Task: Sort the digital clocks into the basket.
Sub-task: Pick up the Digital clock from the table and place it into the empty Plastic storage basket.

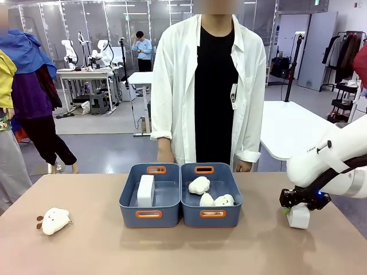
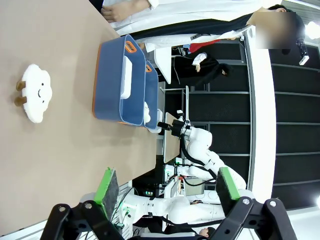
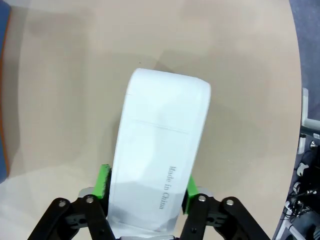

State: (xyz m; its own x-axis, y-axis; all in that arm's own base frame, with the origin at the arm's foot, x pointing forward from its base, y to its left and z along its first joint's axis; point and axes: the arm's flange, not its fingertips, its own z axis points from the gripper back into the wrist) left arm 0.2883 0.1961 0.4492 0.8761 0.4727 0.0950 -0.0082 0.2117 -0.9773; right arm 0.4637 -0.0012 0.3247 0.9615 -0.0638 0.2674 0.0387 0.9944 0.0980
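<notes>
My right gripper [image 1: 297,209] is shut on a white digital clock [image 1: 299,216] at the table's right side; in the right wrist view that clock [image 3: 160,160] sits between the green pads [image 3: 103,182], its underside printed "Made in China", and seems to hang just above the tabletop. A second white clock [image 1: 145,190] stands on edge inside the left blue basket [image 1: 150,215], also seen in the left wrist view as clock [image 2: 126,79] in basket [image 2: 107,80]. My left gripper [image 2: 167,187] hangs open above the table with nothing between its fingers.
The right blue bin [image 1: 211,214] holds three cream plush toys [image 1: 199,185]. Another plush toy [image 1: 54,220] lies on the table at the left front. A person in a white coat [image 1: 172,86] stands behind the bins.
</notes>
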